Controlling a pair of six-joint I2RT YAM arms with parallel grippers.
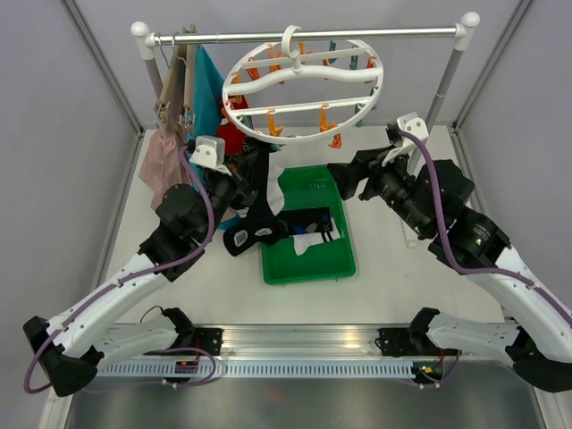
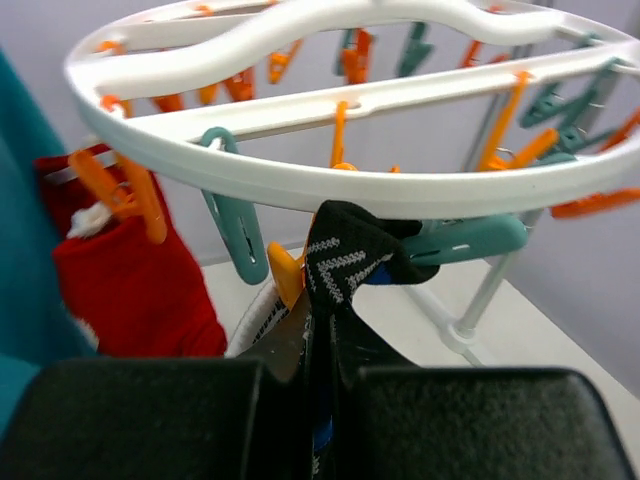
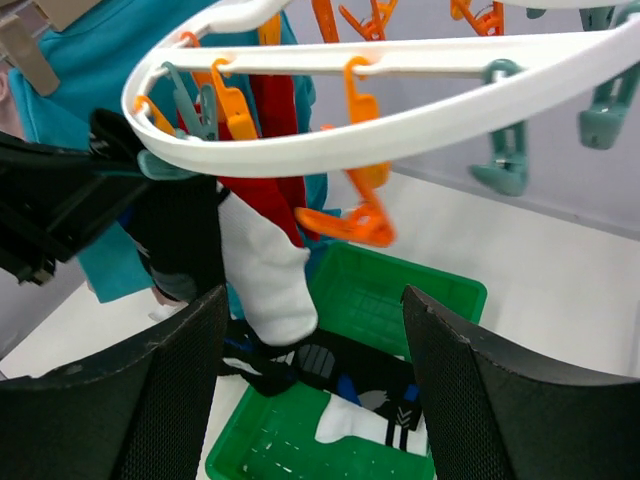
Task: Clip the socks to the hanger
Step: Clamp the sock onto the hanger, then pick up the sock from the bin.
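Observation:
The white ring hanger (image 1: 296, 138) hangs from the rail with orange and teal clips under it. My left gripper (image 1: 256, 168) is shut on a black sock (image 2: 345, 262) with white zigzag marks. It holds the sock's top up against a teal clip (image 2: 462, 241) under the near rim (image 2: 300, 186). The rest of that sock hangs down toward the tray (image 1: 250, 234). A red sock (image 2: 135, 285) hangs from an orange clip (image 2: 120, 195) and shows red with a white end in the left wrist view. My right gripper (image 1: 345, 179) is open and empty, above more black socks (image 3: 395, 380) in the tray.
A green tray (image 1: 308, 261) sits mid-table below the hanger. A teal cloth (image 1: 209, 85) and a pink garment (image 1: 164, 163) hang on slim hangers at the rail's left end. The rail (image 1: 357, 34) stands on two white posts at the back.

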